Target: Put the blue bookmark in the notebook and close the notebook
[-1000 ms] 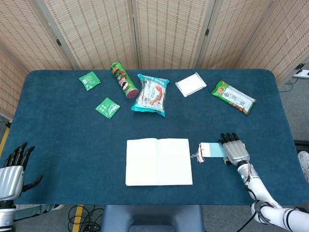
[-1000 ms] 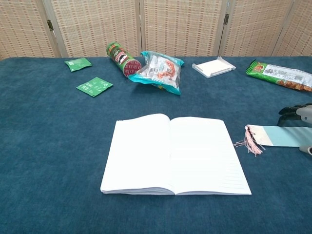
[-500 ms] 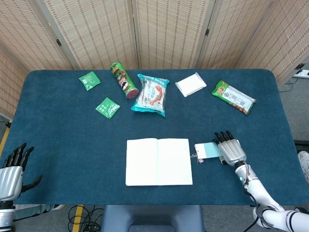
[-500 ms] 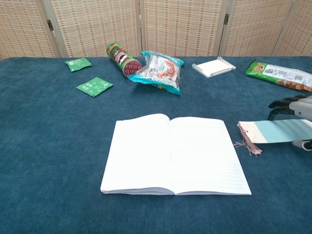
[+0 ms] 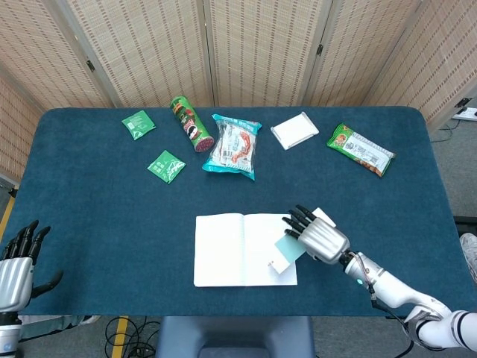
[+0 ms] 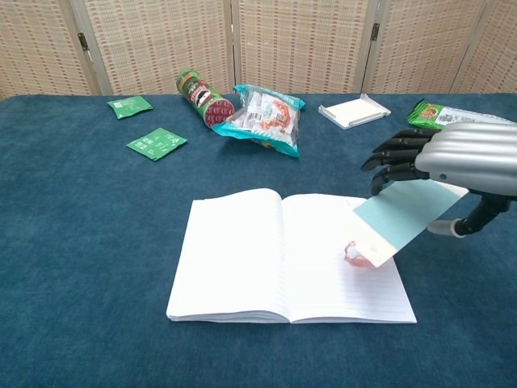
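While the open notebook (image 5: 245, 250) is lying flat near the front edge of the table (image 5: 89, 216), the right hand (image 5: 319, 237) is holding the blue bookmark (image 6: 401, 220) tilted over its right page. The left hand (image 5: 16, 262) is waiting off the table's corner, fingers spread and holding nothing.

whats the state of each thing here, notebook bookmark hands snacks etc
notebook: open, lying flat
blue bookmark: held by the right hand, tilted, tassel end above the right page
right hand: holding the bookmark over the notebook's right side
left hand: holding nothing, fingers apart, at the table's left edge
chip can: lying on its side
snack bag: lying flat, looks sealed
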`<act>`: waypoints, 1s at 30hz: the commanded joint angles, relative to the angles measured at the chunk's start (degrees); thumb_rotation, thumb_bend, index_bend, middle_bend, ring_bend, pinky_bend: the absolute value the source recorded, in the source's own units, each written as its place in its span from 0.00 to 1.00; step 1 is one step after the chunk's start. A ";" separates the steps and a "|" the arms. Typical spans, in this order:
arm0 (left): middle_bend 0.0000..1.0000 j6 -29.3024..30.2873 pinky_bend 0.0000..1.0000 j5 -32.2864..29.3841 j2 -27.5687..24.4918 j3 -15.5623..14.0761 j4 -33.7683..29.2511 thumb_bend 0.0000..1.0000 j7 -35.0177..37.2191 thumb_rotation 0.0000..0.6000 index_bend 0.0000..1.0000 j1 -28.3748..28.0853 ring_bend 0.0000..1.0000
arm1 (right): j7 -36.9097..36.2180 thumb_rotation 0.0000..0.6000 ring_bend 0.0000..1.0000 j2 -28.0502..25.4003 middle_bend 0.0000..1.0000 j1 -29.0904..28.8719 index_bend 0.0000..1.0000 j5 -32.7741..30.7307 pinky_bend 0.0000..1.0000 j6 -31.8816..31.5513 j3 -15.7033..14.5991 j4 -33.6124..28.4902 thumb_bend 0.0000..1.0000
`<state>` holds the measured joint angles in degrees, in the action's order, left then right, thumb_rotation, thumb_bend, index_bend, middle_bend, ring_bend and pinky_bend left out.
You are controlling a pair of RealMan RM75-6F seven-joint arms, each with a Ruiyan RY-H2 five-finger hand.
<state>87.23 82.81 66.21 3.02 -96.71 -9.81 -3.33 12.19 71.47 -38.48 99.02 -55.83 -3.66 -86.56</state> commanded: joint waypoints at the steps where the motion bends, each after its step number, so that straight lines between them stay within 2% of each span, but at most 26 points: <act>1: 0.00 0.36 0.16 0.18 -0.27 -0.10 -0.38 0.25 -0.15 1.00 0.13 0.25 0.01 | -2.76 1.00 0.00 -1.92 0.10 -2.84 0.34 6.25 0.00 -1.04 -2.23 -2.05 0.26; 8: 0.00 1.09 0.16 0.24 -0.97 -0.31 -1.10 0.25 -0.37 1.00 0.13 0.94 0.01 | -6.31 1.00 0.00 -2.48 0.12 -4.52 0.35 14.58 0.00 -4.92 -4.90 -2.80 0.26; 18: 0.00 2.18 0.16 0.38 -1.71 -0.45 -1.67 0.25 -0.12 1.00 0.13 1.88 0.01 | -9.24 1.00 0.00 -1.79 0.13 -9.17 0.36 21.68 0.00 -3.55 -7.54 -0.04 0.29; 25: 0.00 2.41 0.16 0.51 -1.77 -0.48 -1.83 0.25 -0.11 1.00 0.13 2.16 0.01 | -9.80 1.00 0.00 0.31 0.14 -12.57 0.36 24.93 0.00 -3.10 -7.76 7.80 0.29; 30: 0.00 2.23 0.16 0.44 -1.84 -0.39 -1.97 0.25 -0.41 1.00 0.13 2.11 0.01 | -12.46 1.00 0.00 4.62 0.14 -14.99 0.36 26.99 0.00 -5.96 -7.34 17.11 0.29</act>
<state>89.46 83.25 64.37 2.63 -98.67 -10.23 -1.22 1.27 73.54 -51.79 124.39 -60.06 -11.19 -73.90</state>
